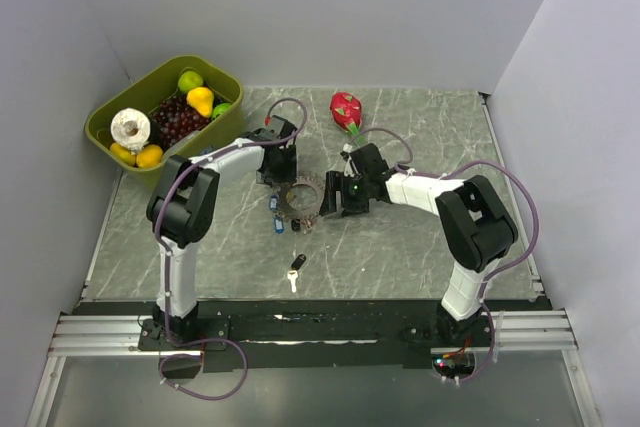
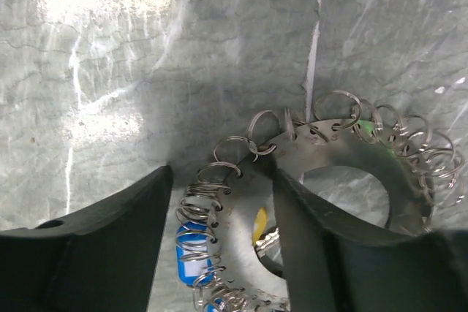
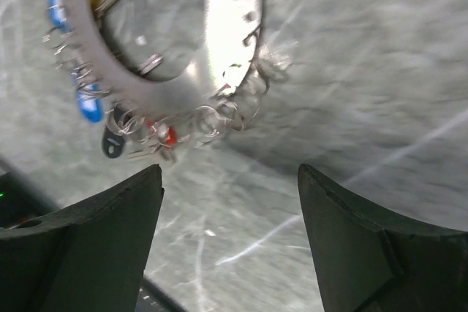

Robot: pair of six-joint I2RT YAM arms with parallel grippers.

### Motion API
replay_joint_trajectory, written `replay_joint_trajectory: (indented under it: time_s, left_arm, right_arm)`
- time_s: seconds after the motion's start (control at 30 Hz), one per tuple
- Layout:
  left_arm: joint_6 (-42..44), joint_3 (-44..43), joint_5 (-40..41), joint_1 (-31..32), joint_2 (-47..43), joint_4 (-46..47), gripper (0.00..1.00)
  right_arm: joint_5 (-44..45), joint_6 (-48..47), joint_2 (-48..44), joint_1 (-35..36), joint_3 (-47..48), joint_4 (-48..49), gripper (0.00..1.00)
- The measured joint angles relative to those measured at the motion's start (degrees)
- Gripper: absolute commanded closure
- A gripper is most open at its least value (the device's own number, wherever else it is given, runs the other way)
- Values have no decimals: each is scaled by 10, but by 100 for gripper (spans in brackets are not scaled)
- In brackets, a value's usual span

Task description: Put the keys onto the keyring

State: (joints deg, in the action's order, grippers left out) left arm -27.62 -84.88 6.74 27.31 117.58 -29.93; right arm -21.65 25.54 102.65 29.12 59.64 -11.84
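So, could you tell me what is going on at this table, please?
Two robot arms are working on putting keys onto a keyring that lies flat in the middle of the table. The left fingers stand open astride the ring's rim. The right fingers hang open just beside it, holding nothing. Some blue keys seem to hang from the rim already, while one loose key lies nearer the arm bases.

Keyring (image 1: pixel 297 197) on table (image 1: pixel 420 247) between left hand (image 1: pixel 275 179) and right hand (image 1: pixel 336 209); perhaps one key (image 1: pixel 295 272) in front.
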Motion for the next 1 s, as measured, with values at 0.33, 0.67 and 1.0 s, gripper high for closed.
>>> replay_joint_trajectory:
  time_s: [0.33,0.67,1.0]
  left_arm:
    - [-21,106,-50,-2,-70,47,46]
    - [-82,209,-71,88,-160,40,42]
    - [-91,223,-38,97,-234,12,28]
  right_arm:
    - [-59,36,38,1,27,36,18]
    - [-60,31,54,1,60,33,18]
    - [-14,19,13,-2,52,14,17]
